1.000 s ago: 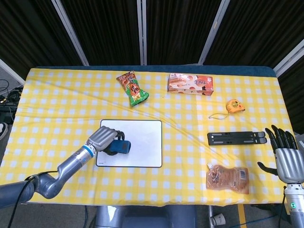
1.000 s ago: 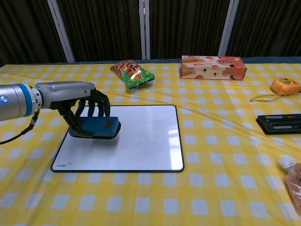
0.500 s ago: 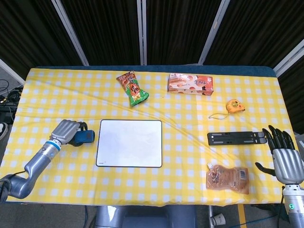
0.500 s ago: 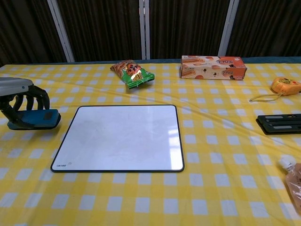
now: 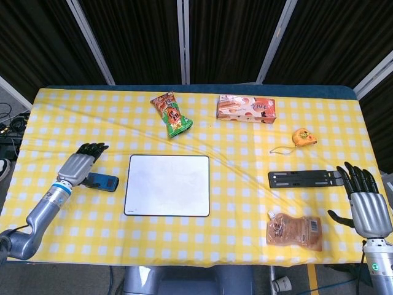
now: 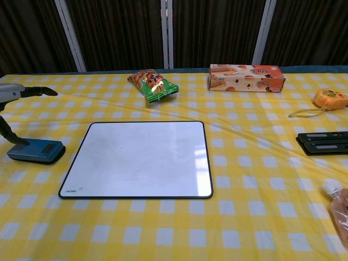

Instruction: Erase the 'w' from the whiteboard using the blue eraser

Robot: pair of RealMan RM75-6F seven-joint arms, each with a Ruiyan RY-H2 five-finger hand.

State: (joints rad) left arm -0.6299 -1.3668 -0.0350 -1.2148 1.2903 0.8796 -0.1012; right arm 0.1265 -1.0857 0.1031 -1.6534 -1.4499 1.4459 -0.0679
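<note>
Lying flat on the table [image 5: 258,243], the blue eraser [image 5: 102,182] sits just left of the whiteboard [image 5: 167,185]. Left robot hand [image 5: 78,165] hovers above it, fingers spread, empty. Right robot hand [image 5: 366,206] likewise spread, empty.

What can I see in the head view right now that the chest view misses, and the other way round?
Only the head view shows the right hand, open over the table's right edge, and the left hand whole, open above the blue eraser. Only the chest view shows a gap between the raised fingers and the eraser lying on the cloth. Both show the wiped whiteboard, with no 'w' visible, and the eraser to its left.
</note>
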